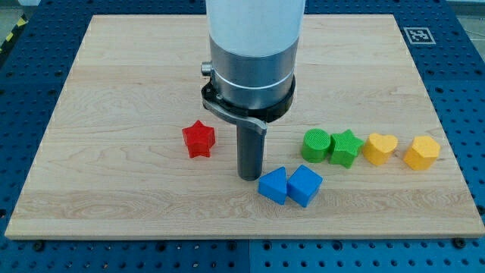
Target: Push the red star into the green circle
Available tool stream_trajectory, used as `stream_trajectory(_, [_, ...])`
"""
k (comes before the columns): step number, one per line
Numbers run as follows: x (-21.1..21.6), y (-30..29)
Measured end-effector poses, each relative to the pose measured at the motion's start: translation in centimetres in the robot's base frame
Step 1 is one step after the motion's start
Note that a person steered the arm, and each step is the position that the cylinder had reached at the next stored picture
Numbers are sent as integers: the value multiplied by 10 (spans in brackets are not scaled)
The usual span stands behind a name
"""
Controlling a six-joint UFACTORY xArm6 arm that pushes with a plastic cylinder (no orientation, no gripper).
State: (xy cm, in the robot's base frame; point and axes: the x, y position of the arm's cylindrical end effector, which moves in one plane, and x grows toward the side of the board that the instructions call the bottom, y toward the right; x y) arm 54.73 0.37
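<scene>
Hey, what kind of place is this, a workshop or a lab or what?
Probably a robotics lab bench: a wooden board on a blue perforated table, a fiducial marker just off the board's corner, and small coloured blocks like the red star by my tip.

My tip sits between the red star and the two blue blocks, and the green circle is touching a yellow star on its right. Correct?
Not quite. In the camera view, the green circle touches a green star, not a yellow one. The rest holds: my tip sits between the red star and the two blue blocks.
</scene>
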Motion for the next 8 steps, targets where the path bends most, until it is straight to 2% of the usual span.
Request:
stream_trajectory(3, [12, -7])
stream_trajectory(4, [4, -46])
stream_trajectory(6, [-33, -81])
stream_trajectory(7, [-25, -105])
stream_trajectory(8, [-39, -143])
